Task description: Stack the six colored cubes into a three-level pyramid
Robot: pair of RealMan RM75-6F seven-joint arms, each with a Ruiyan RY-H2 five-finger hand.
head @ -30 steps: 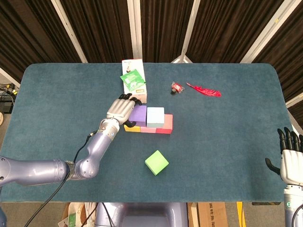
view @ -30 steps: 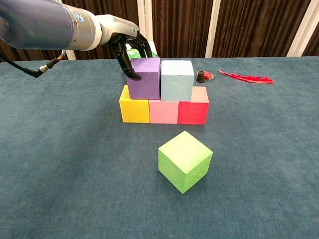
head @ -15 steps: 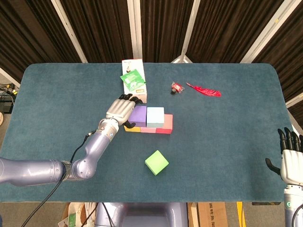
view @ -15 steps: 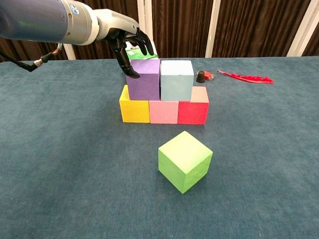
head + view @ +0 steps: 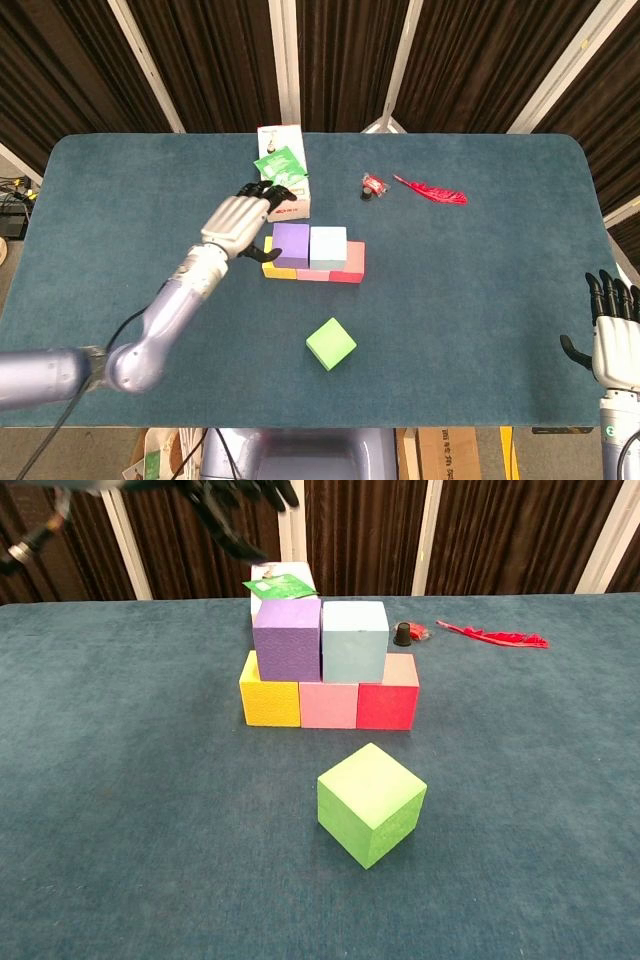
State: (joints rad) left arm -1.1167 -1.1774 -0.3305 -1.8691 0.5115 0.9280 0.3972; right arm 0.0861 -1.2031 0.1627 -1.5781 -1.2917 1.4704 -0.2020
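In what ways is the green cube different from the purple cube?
The green cube lies alone on the table, near the camera; the purple cube sits in the second level, on the yellow cube and pink cube. The green cube is turned corner-forward; the purple cube faces squarely. Both look alike in size.

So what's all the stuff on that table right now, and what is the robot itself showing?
yellow cube: 1, yellow, bottom row, left end
pink cube: 1, pink, bottom row, middle
red cube: 1, red, bottom row, right end
purple cube: 1, purple, second level, left
light blue cube: 1, pale blue, second level, right
green cube: 1, green, alone in front of the stack
box: 1, white with green packet on top, behind the stack
feather: 1, red, far right
small black and red item: 1, beside the feather
table: 1, teal
left hand: open, raised beside the purple cube
right hand: open, at the table's right edge
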